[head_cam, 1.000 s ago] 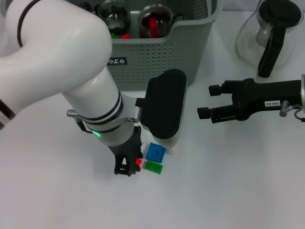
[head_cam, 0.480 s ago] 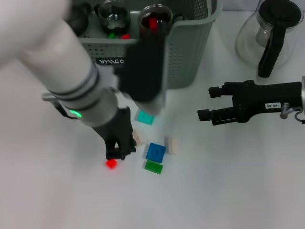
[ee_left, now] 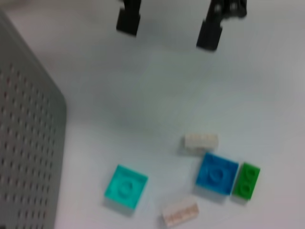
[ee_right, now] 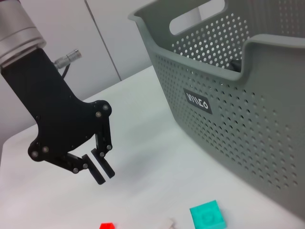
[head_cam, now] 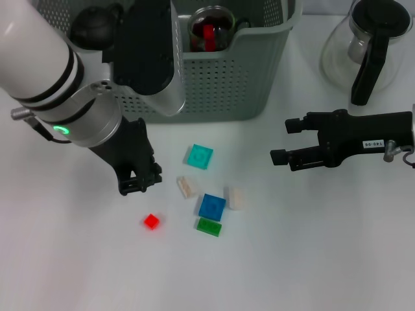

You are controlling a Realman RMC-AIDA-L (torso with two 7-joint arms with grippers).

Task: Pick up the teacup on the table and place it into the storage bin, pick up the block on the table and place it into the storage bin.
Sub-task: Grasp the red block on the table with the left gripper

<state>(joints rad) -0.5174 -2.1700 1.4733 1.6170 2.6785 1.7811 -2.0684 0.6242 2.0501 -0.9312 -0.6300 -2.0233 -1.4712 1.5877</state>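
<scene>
Since half a second ago, we see the left gripper [head_cam: 139, 186] carried toward 9 o'clock, away from the small red plastic block [head_cam: 151, 221], which lies alone on the white table [head_cam: 311, 259] at the gripper's 5 o'clock. From the right wrist view its black fingers [ee_right: 102, 168] sit close together with only a thin slit between them, pinching nothing.

We find the large grey-green perforated plastic storage bin [head_cam: 220, 78] at 12 o'clock on the table, its small black label [ee_right: 197, 101] facing front. Inside it stands a clear glass teacup [head_cam: 211, 27] with red pieces in it.

Near the centre, the other blocks form a loose cluster: a teal square block [head_cam: 200, 156] at its 12 o'clock, a cream block [head_cam: 187, 187] at 9 o'clock, a blue square block [head_cam: 211, 206] in the middle with a green block [head_cam: 209, 227] touching its lower edge, and a second cream block [head_cam: 235, 197] just beside the blue one at 3 o'clock.

At 3 o'clock the right gripper [head_cam: 283, 140] hovers with its fingers spread apart, empty. A glass carafe with a black handle [head_cam: 369, 48] stands at 1 o'clock.
</scene>
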